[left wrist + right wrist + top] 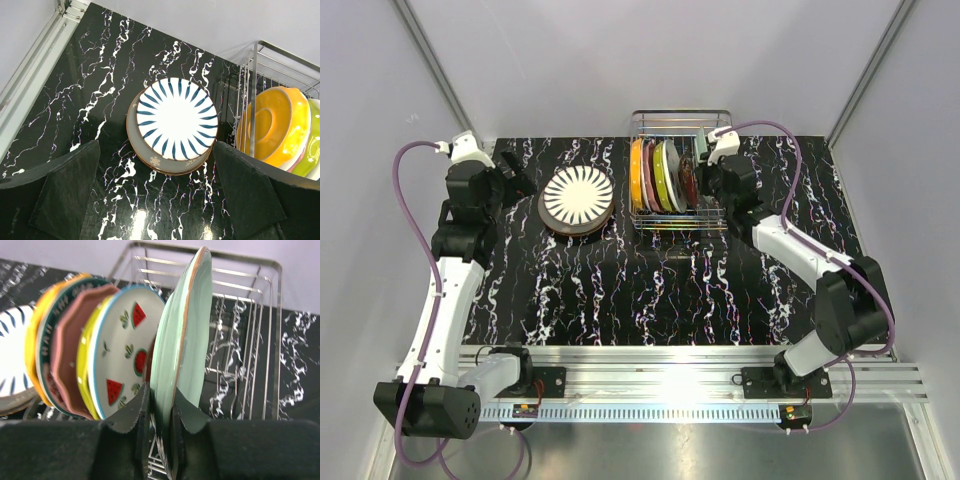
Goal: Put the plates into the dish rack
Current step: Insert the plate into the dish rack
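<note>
The wire dish rack (715,122) stands at the back centre and holds several upright plates: orange (33,335), pink (67,357), yellow-rimmed, and white with watermelon slices (127,342). My right gripper (160,415) is shut on the rim of a mint-green plate (185,335) that stands upright in the rack to the right of the others. On the table left of the rack, a white plate with blue rays (177,117) lies on a grey-brown plate (165,162). My left gripper (157,200) is open and empty, just short of this stack.
The rack's right part (245,355) has bare wire slots. The rack's left wall (252,85) stands close to the right of the stacked plates. Grey walls close in the black marbled table (650,290) on three sides.
</note>
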